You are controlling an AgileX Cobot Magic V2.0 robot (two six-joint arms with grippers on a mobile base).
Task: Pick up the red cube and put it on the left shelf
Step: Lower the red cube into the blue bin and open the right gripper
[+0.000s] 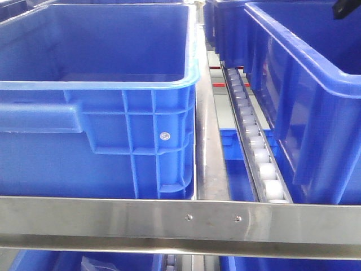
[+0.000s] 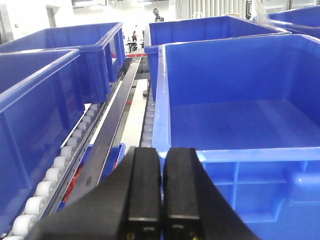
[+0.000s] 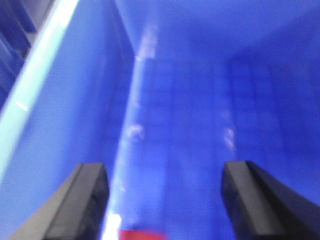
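Observation:
In the blurred right wrist view, a sliver of the red cube (image 3: 142, 235) shows at the bottom edge, low between the fingers of my right gripper (image 3: 164, 172). That gripper is open and points down into a blue crate (image 3: 200, 90). Nothing is pinched between its fingers. The left shelf shows its shiny steel front rail (image 1: 180, 223) and a white roller track (image 1: 254, 141), with blue crates on it. My left gripper (image 2: 161, 165) is shut with nothing in it, hovering by the near corner of a crate (image 2: 235, 110). The red cube is hidden in the front view.
A large blue crate (image 1: 96, 84) fills the left of the front view and another (image 1: 304, 84) stands on the right. A dark shape (image 1: 345, 8) pokes in above the right crate. More crates (image 2: 85, 55) and rollers (image 2: 45, 177) line the rack in the left wrist view.

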